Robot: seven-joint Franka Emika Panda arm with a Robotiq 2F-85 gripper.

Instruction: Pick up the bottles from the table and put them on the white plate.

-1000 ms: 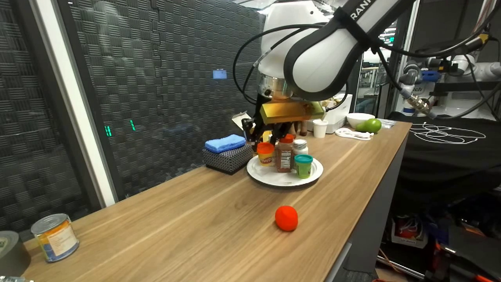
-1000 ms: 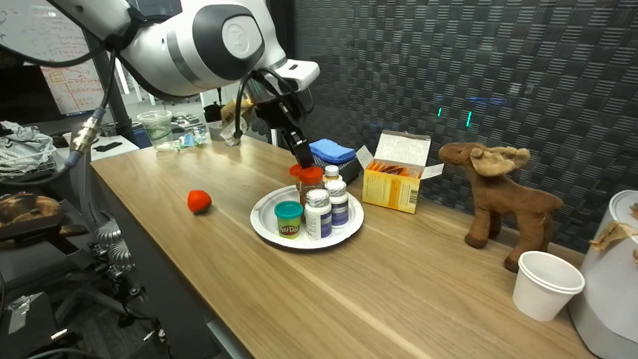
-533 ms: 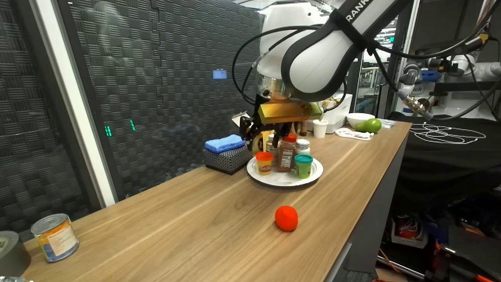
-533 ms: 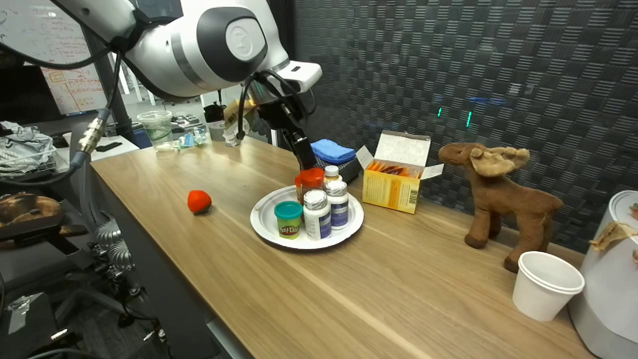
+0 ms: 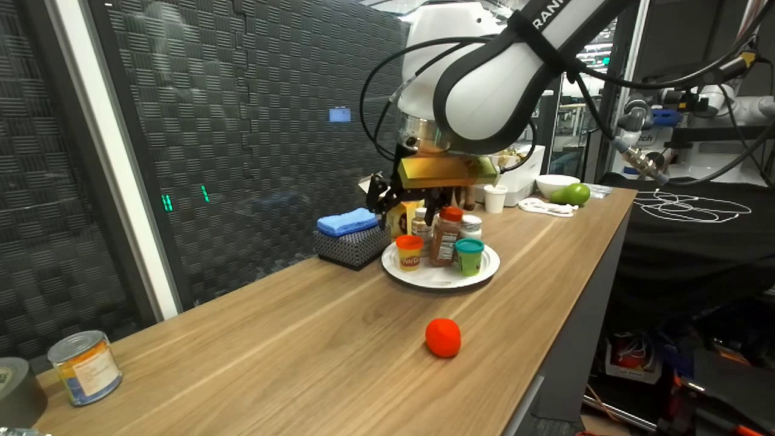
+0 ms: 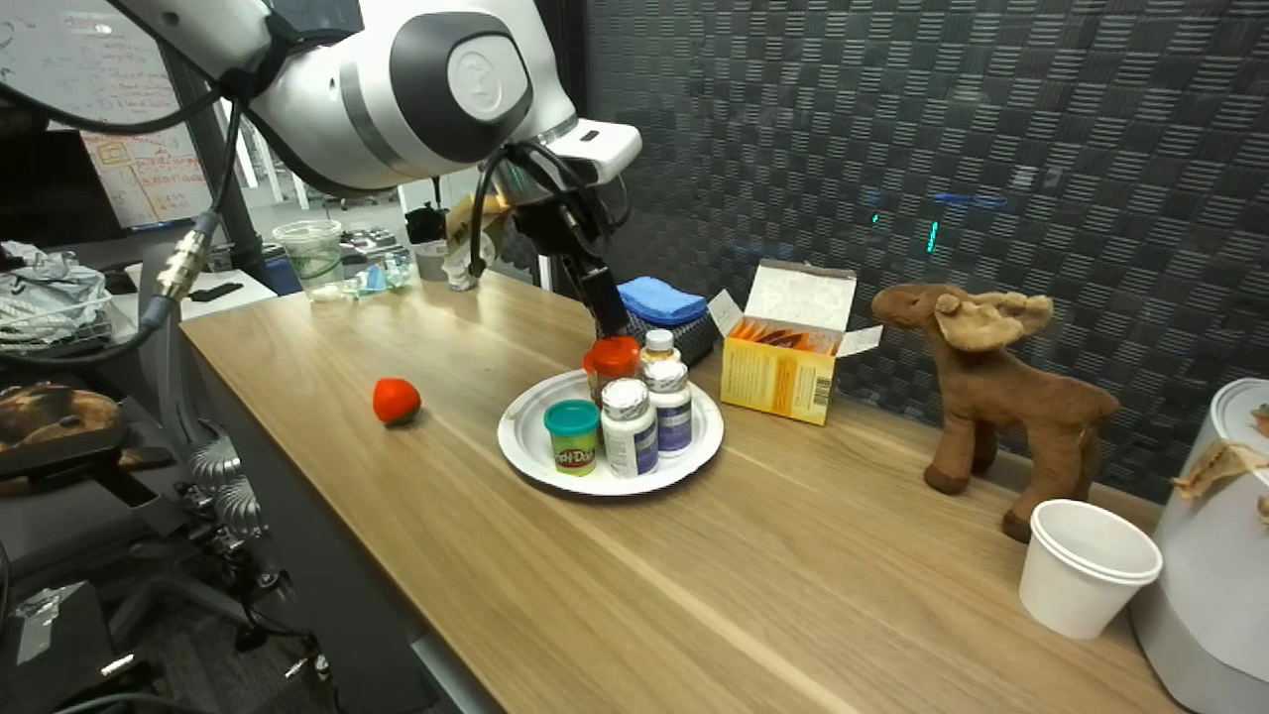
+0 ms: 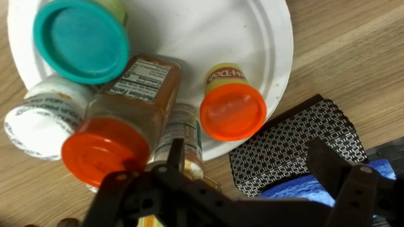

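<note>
Bottles [image 6: 630,431] on white plate [image 6: 525,421] (some partly hidden)

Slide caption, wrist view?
Open jaws, nothing gripped, near the white plate bearing an orange-lidded tub, teal-lidded tub and red-capped bottle.

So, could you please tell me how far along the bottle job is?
Looks done: the reddish-brown bottle, three white-capped bottles, the teal-lidded tub and the orange-lidded tub are all on the white plate.
In hand: nothing; the gripper is open, with a clear gap between its jaws.
Left: probably just drawing the gripper away, since no bottle shows off the plate in these views.
</note>
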